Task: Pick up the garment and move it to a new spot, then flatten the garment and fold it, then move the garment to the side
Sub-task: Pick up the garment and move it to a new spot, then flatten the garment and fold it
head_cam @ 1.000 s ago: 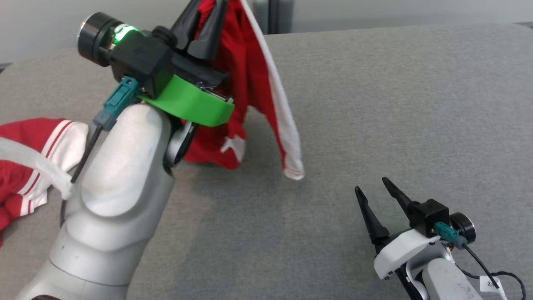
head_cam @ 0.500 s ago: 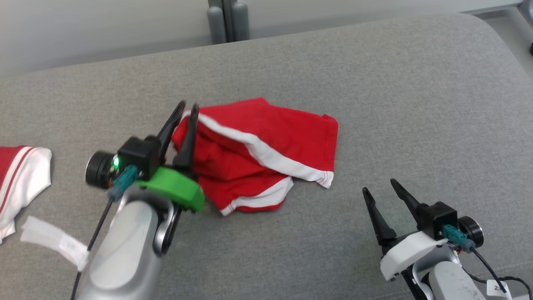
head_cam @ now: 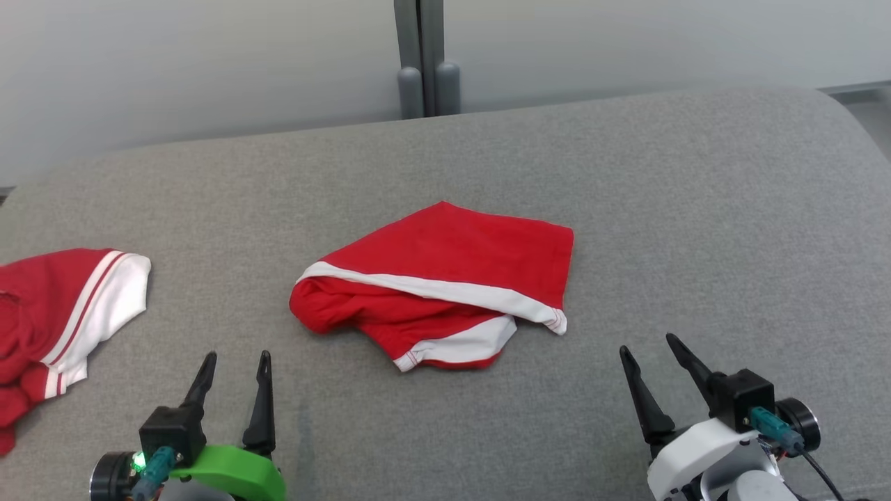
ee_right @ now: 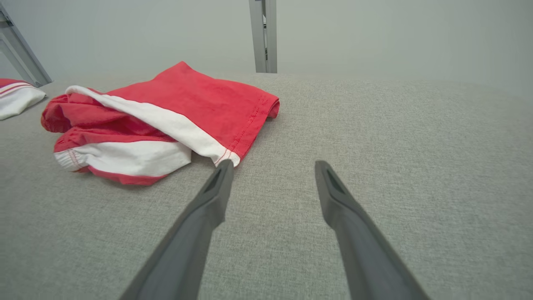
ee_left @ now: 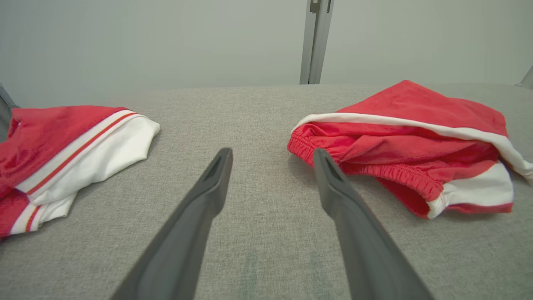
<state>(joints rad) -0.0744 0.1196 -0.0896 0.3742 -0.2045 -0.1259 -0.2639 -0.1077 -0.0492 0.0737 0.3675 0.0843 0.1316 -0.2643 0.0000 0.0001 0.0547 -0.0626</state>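
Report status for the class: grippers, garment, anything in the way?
Open and empty: left gripper, right gripper. Crumpled red shorts on grey cushion, unflattened. Far left, red-and-white jersey bunched, apart from shorts.

Grey fabric surface (head_cam: 696,209) with a garment (head_cam: 62,306) left, red cloth pile (head_cam: 445,271) centre.

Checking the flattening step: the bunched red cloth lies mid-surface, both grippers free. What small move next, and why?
Probably ease the right gripper forward-left to the white-hemmed corner of the red cloth: it lies folded over itself, both grippers stand open and clear of it, and that corner lies nearest the right fingertips.
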